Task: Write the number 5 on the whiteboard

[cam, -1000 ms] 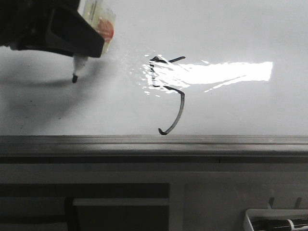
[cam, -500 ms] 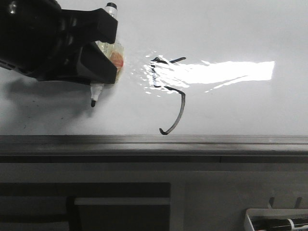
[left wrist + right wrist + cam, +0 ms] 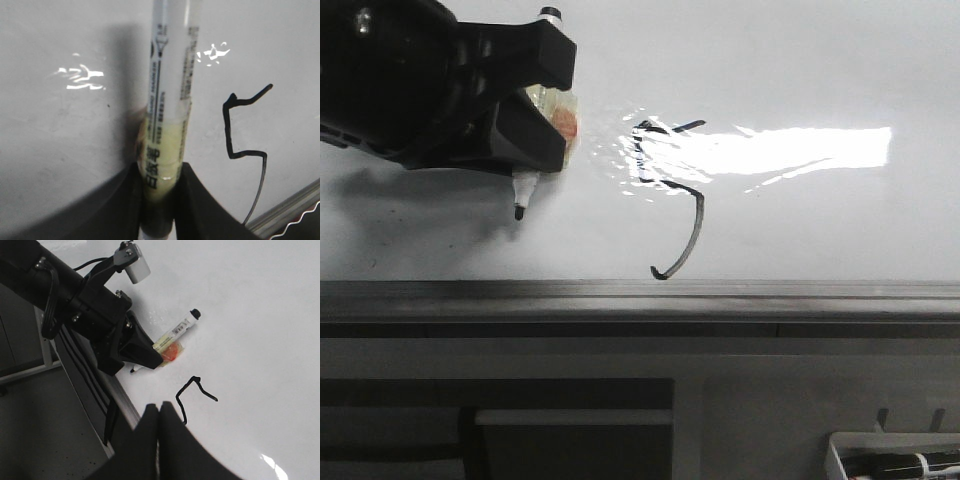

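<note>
The number 5 (image 3: 670,195) looks finished on the whiteboard (image 3: 800,230), just above the grey rail (image 3: 720,295), while the left end effector (image 3: 525,150) clamps the marker (image 3: 523,190) beside it, the right end effector (image 3: 159,440) pinched closed.

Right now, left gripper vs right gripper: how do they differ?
The left gripper is shut on the marker pen; the right gripper is shut on nothing. The left sits over the whiteboard beside the number 5; the right views the board from off its edge. Both have black fingers.
</note>
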`<move>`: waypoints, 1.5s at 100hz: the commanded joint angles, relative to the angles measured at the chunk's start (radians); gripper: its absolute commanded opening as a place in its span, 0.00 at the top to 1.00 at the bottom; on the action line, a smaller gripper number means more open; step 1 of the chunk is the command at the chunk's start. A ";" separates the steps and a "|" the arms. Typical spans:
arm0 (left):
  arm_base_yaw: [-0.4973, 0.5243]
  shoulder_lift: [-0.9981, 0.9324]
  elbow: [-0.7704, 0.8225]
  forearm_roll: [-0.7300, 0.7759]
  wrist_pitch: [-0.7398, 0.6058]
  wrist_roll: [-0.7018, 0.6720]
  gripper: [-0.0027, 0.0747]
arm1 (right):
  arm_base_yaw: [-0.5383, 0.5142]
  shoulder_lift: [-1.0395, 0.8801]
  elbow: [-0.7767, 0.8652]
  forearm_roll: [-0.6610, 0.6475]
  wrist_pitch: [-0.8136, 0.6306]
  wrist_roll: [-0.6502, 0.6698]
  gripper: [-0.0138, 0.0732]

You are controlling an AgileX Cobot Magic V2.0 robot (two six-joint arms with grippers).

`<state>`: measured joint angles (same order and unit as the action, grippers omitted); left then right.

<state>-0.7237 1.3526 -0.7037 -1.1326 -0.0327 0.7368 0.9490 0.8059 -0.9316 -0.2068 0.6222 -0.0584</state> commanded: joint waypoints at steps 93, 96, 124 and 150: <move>0.022 0.018 -0.011 -0.009 -0.216 0.006 0.55 | -0.008 -0.007 -0.030 -0.016 -0.058 0.000 0.91; 0.022 0.018 -0.011 -0.009 -0.216 0.006 0.51 | -0.008 -0.007 -0.030 -0.016 -0.058 0.000 0.91; 0.020 -0.051 -0.022 -0.011 -0.184 0.006 0.17 | -0.008 -0.009 -0.030 -0.016 -0.098 0.000 0.91; -0.011 -0.324 -0.018 0.011 -0.143 0.006 0.17 | -0.008 -0.031 -0.030 -0.016 -0.069 0.000 0.91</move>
<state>-0.7252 1.1417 -0.6963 -1.1410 -0.1500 0.7402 0.9490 0.8024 -0.9316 -0.2068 0.6149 -0.0584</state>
